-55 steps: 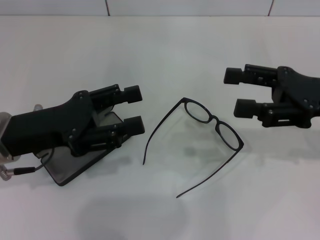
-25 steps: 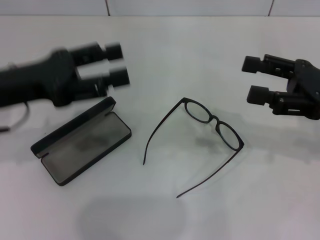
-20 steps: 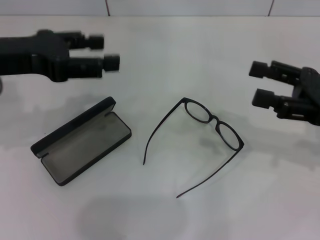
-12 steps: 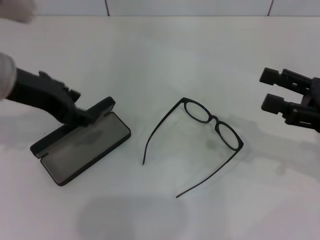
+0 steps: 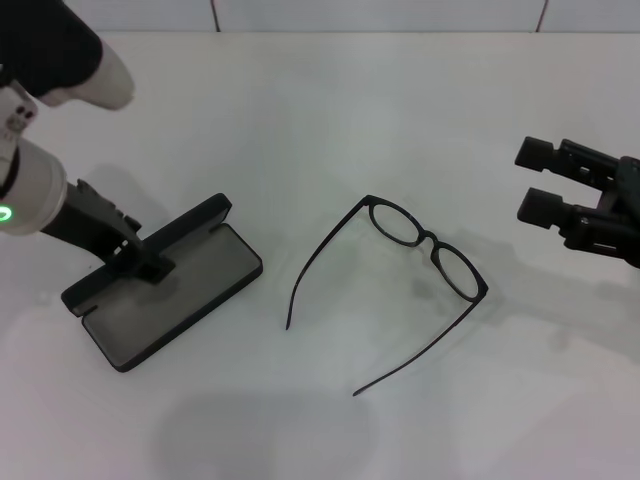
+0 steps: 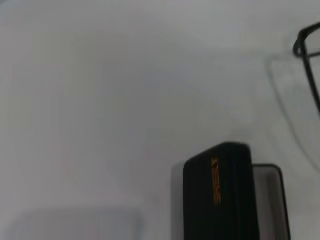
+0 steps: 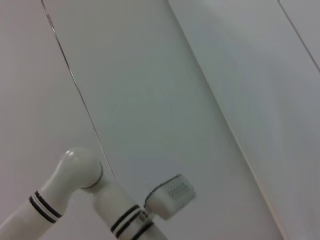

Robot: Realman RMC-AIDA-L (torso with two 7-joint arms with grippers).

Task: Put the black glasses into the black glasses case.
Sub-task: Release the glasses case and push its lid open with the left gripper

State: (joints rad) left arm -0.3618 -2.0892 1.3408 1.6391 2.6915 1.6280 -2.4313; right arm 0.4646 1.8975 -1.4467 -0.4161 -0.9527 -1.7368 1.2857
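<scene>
Open on the surface point(image 5: 320, 120): the glasses case point(image 5: 178, 292), grey lining up and bare, lid raised along its far long edge, orange lettering on the lid's outside.

Right at the case, over the raised lid: the left claw point(image 5: 135, 257). Partly apart; impossible to tell whether actually touching the lid.

Just to the right of the case, not touching it: the glasses point(image 5: 432, 241), flat on the surface, unfolded, both side arms spread wide and pointing back toward the robot, the nearer arm's tip closest to the case.

Well to the right of the case, beyond the glasses: the right claw point(image 5: 536, 180), apart and holding nothing, above the surface and aimed toward the frame.

Judged as the step in hand: reaching for the case with the left claw, nothing yet in the case.

Then, to fetch the glasses well:
- Bring the right claw down over the bridge or a lens rim, not a thin side arm; likely to flex or slip there.
- Close gently and squarely, so as not to skid the frame along the smooth surface.
- Lift level, carry across to the case, line the frame up with the long axis of the lining.
- Mind the spread side arms: probably too wide for the tray unless folded or angled in.
- Keep the left claw steadying the lid, clear of the lining.
</scene>
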